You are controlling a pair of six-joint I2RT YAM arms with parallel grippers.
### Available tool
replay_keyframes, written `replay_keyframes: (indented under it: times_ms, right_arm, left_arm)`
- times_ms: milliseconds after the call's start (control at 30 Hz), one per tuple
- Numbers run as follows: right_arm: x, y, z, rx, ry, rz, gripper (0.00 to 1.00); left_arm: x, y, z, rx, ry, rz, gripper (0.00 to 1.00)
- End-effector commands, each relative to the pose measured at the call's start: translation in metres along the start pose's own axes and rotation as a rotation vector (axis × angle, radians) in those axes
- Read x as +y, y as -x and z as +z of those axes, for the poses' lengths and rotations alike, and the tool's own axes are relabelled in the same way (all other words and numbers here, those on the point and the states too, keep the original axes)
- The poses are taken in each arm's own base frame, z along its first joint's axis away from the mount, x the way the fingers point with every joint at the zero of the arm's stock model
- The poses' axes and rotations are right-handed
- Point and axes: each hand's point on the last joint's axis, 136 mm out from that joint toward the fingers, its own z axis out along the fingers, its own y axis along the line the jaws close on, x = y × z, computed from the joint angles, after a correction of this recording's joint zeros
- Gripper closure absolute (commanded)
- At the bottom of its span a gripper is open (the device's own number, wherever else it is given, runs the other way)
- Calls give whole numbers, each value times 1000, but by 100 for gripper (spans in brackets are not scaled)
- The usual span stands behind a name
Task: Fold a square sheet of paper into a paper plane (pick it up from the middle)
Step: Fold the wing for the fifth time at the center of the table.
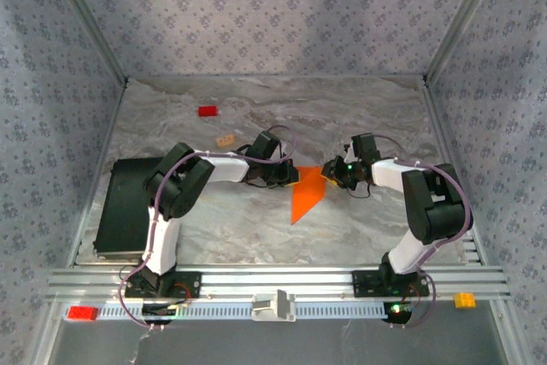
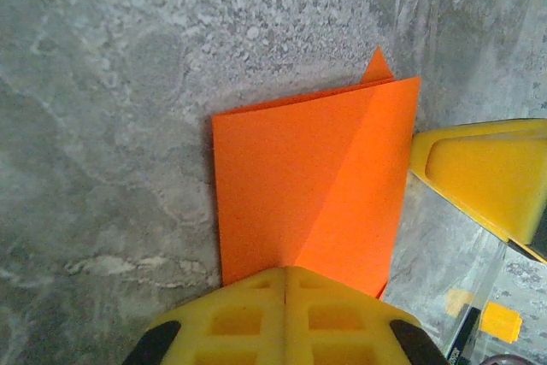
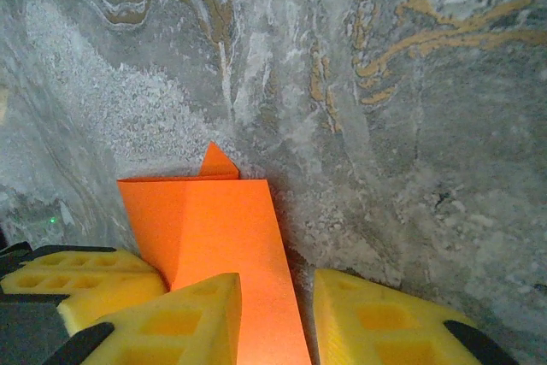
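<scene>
The desk (image 1: 367, 117) is a grey marbled surface veined with tan. The orange sheet of paper (image 1: 305, 198) lies folded on it between the two sets of fingers, with its long point aimed back at the near edge. From the left wrist, one edge of the paper meets the closed left fingers (image 2: 248, 318), and a diagonal crease ends right at their seam. From the right wrist, a strip of the paper passes between the parted right fingers (image 3: 376, 322). Beyond the left fingers, towards the far side, sits a small tan block (image 1: 226, 140), and further on a small red block (image 1: 208, 111). A flat black object (image 1: 128, 207) lies on the desk well out from the left fingers, by the left edge.
</scene>
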Motion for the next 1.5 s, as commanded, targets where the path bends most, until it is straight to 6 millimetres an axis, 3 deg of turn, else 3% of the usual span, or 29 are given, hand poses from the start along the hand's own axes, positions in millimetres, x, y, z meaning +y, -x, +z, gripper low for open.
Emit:
replay_keyframes:
  times_ms: [0,300,633,1033,1467]
  right_arm:
    - [2,-6,6,42,31,-14,71]
    - [5,-23,6,67,54,-39,75]
    - [4,-17,-2,61,52,-43,72]
    - [5,-35,-5,100,93,-18,71]
    - [7,-50,-22,90,138,33,69]
  left_arm:
    - [40,-21,3,57,111,-77,95]
    - [40,-22,2,58,111,-79,95]
    - [39,-20,1,56,108,-77,95]
    - [41,-19,-1,52,108,-84,96]
    - [43,-17,-2,46,106,-94,96]
